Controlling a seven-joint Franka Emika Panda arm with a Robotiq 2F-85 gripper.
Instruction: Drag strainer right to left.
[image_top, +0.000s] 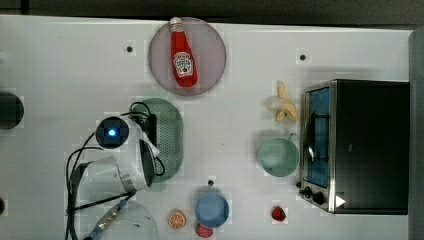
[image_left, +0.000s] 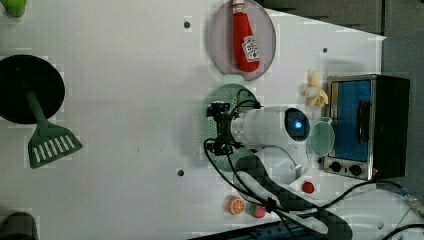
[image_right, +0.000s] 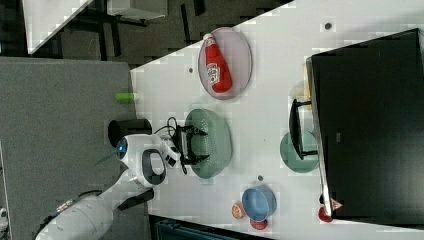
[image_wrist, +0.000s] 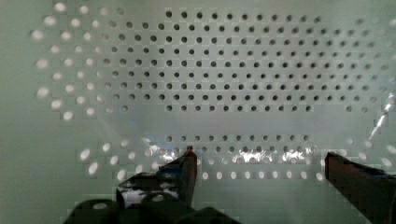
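Both jaws of the gripper (image_wrist: 259, 161) stand wide apart w/ nothing between, down inside the strainer (image_top: 170, 135), approx. mid-surface (image_top: 65, 65) in the top view, below the ketchup plate (image_top: 210, 55).

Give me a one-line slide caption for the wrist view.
Open gripper poised inside the perforated basin of the mint-green strainer, fingers spread wide.
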